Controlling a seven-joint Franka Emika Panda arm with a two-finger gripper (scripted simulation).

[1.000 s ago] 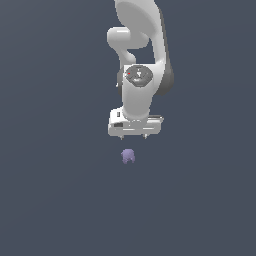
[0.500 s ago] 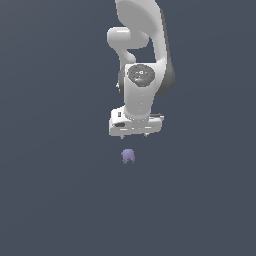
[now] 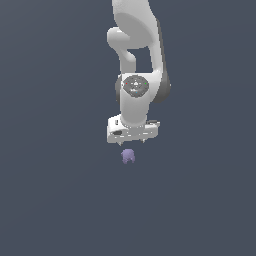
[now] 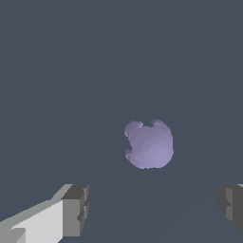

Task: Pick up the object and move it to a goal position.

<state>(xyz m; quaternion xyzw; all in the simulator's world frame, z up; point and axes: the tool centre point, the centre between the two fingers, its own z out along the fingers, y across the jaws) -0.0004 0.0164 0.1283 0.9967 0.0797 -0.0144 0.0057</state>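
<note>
The object point(image 3: 128, 156) is a tiny pale purple rounded lump with small nubs, resting on the dark grey floor just below the white arm's hand in the exterior view. In the wrist view the object point(image 4: 149, 145) lies ahead of the fingers and apart from them. My gripper point(image 3: 132, 143) hangs a little above the lump, slightly toward the exterior view's right. It is open: the two dark finger pads point(image 4: 76, 210) stand wide apart with nothing between them. The gripper point(image 4: 154, 209) touches nothing.
A plain dark grey surface point(image 3: 55, 200) fills both views. The white arm point(image 3: 136, 60) rises from the hand to the top edge of the exterior view.
The hand has turned slightly and edged lower toward the lump. The object has stayed where it was.
</note>
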